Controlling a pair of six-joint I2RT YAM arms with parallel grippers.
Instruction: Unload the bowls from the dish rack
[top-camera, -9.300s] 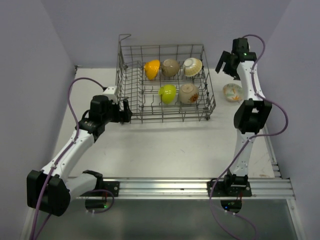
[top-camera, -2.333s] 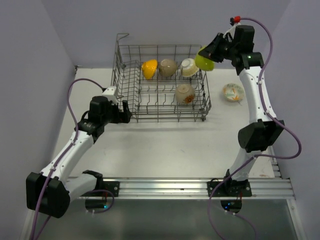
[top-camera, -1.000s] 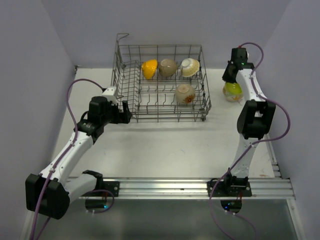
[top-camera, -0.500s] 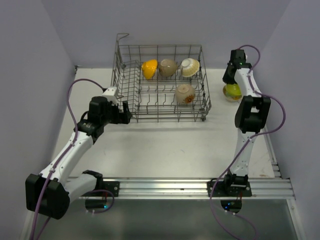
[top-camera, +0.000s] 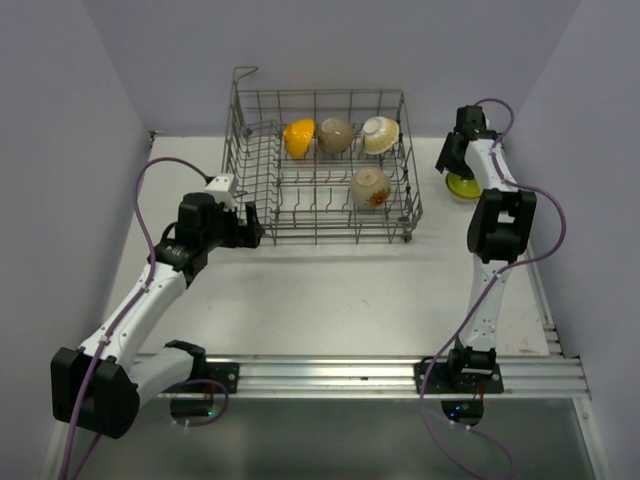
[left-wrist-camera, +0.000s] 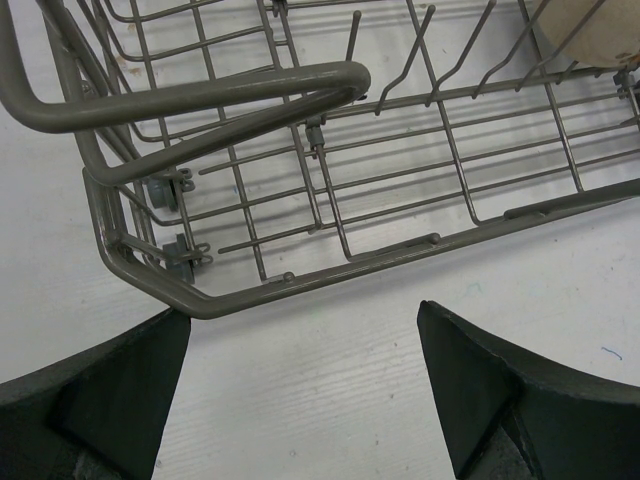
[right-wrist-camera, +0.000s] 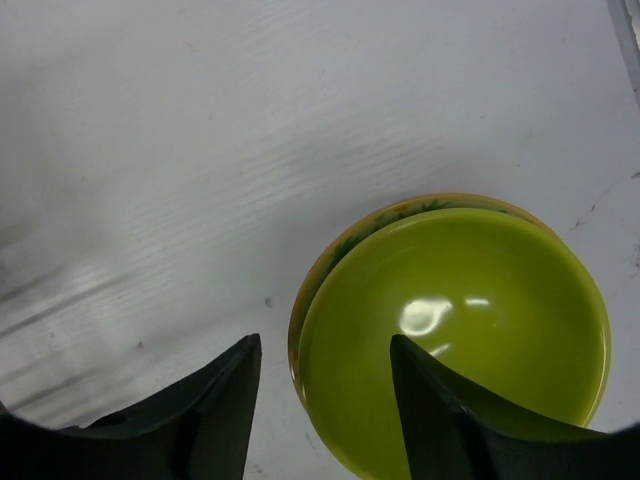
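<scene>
Green bowl (right-wrist-camera: 455, 330) sat nested in another bowl (right-wrist-camera: 345, 240) at the desk's (top-camera: 330, 290) right edge, right claw (right-wrist-camera: 323, 350) released; four bowls (top-camera: 371, 187) were left in the rack (top-camera: 262, 175), left claw (left-wrist-camera: 302, 312) open.

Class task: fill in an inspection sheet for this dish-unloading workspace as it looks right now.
Surface: white tabletop, faint marks.
Job's things: grey wire dish rack holds orange bowl, brown bowl, white patterned bowl, cream patterned bowl; lime-green bowl nested in orange-rimmed patterned bowl, right of rack.
Clutter: nothing seen.
Claws: left claw open at rack's near-left corner, holding nothing; right claw open above nested bowls.
Cables: purple cables loop along both arms.
Surroundings: pale lilac walls on three sides.
</scene>
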